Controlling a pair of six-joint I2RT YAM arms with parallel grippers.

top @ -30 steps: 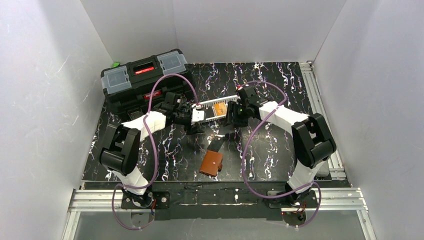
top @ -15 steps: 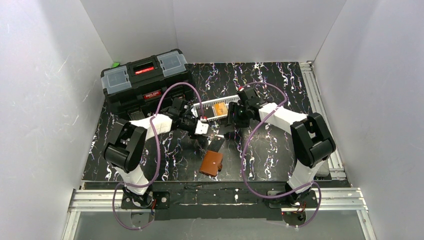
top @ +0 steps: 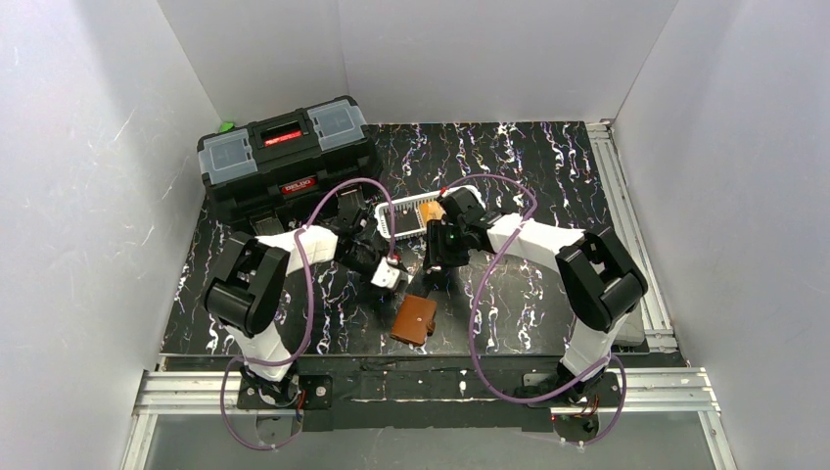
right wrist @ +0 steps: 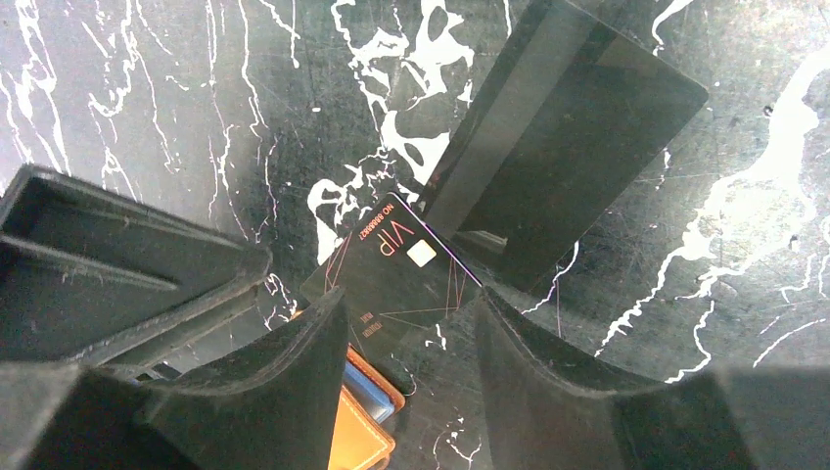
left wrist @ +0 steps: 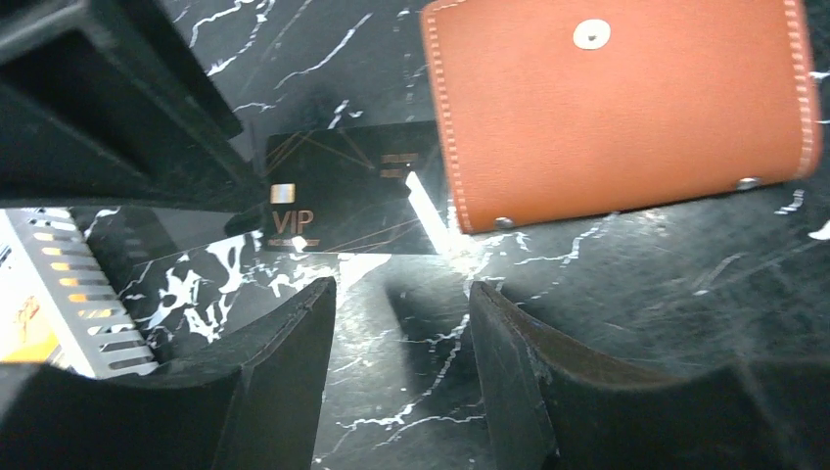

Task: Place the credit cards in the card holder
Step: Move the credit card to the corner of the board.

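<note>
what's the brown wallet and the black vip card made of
Card holder: likely leather or faux leather, matte tan, with pale edge stitching and metal snaps. VIP card: probably smooth dark plastic, being thin and flat with printed metallic lettering.

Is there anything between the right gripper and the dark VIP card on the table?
Nothing visible does. The right gripper, open, is right over the VIP card, which lies uncovered beside the card holder. The left gripper is close by, not between them.
</note>
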